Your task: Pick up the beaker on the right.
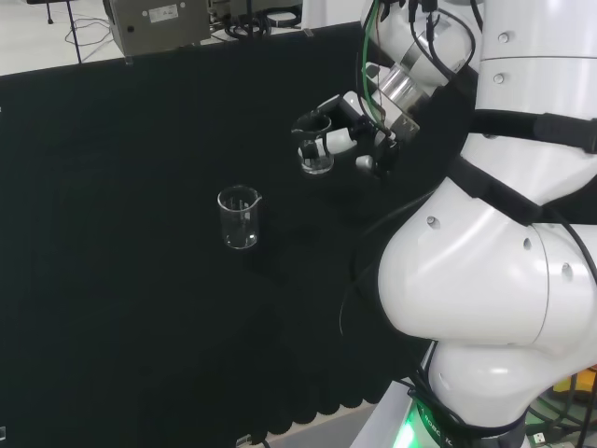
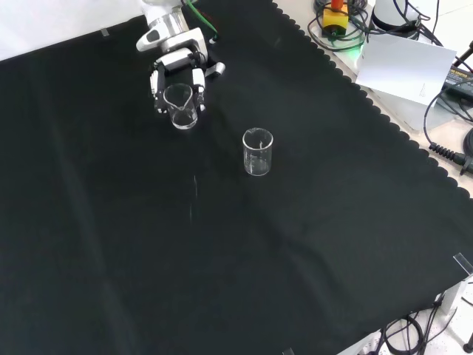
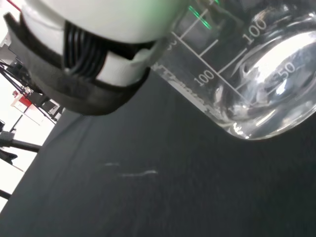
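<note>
Glass beaker [image 3: 247,84] sits close before the wrist camera, with the hand [image 2: 177,78] curled around it. It should rise straight, away from the other beaker [image 2: 257,152] on the counter [image 2: 295,259].

- Close before us we see a clear glass beaker [image 3: 256,94] with white graduation lines and numerals on its wall; its rounded base edge stands out against the dark surface behind it.
- A blurred white part of the hand [image 3: 94,44], with black ribbed cabling and a black band round it, overlaps the beaker's wall.
- Beyond both lies the black cloth [image 3: 148,207], marked with a few faint pale streaks.
</note>
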`<state>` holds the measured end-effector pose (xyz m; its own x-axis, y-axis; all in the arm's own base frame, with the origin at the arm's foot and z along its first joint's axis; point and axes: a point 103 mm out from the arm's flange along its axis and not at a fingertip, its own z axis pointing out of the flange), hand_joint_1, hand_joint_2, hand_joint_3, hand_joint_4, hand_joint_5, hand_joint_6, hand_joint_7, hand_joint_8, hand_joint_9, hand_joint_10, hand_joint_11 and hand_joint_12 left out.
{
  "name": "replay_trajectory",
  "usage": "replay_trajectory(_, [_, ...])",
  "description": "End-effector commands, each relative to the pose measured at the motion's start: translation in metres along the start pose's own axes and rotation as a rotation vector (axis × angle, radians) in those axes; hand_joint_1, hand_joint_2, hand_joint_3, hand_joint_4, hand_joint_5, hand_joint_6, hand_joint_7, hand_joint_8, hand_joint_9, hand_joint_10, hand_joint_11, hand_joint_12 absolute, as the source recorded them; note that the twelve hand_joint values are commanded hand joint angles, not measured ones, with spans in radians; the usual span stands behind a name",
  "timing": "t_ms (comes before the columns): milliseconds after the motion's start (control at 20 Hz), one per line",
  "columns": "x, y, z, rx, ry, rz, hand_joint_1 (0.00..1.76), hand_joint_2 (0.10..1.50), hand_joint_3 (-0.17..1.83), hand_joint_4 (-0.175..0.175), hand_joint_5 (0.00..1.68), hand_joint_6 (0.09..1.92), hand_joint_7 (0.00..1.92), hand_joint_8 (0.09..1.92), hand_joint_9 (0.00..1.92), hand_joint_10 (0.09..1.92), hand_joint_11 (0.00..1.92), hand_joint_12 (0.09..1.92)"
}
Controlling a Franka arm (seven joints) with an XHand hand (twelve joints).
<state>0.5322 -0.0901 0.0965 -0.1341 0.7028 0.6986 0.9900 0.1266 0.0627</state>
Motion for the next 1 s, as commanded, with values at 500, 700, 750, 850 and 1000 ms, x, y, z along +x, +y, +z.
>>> replay_trajectory(500, [0.051, -0.031, -0.038, 0.007, -0.097, -0.044, 1.33, 0.65, 0.56, -0.175, 1.50, 0.16, 1.60, 0.09, 1.76, 0.09, 1.32, 0.74])
replay_trajectory(700, [0.065, -0.044, -0.044, 0.021, -0.130, -0.040, 1.33, 0.63, 0.59, -0.175, 1.49, 0.19, 1.60, 0.09, 1.78, 0.10, 1.34, 0.70])
replay_trajectory(750, [0.068, -0.047, -0.044, 0.023, -0.134, -0.042, 1.33, 0.62, 0.60, -0.175, 1.48, 0.20, 1.60, 0.09, 1.78, 0.10, 1.35, 0.69])
replay_trajectory(850, [0.076, -0.052, -0.044, 0.030, -0.147, -0.048, 1.33, 0.62, 0.61, -0.175, 1.48, 0.22, 1.60, 0.09, 1.79, 0.10, 1.35, 0.68])
replay_trajectory(1000, [0.088, -0.058, -0.043, 0.052, -0.173, -0.049, 1.33, 0.62, 0.61, -0.175, 1.48, 0.22, 1.60, 0.09, 1.79, 0.11, 1.36, 0.67])
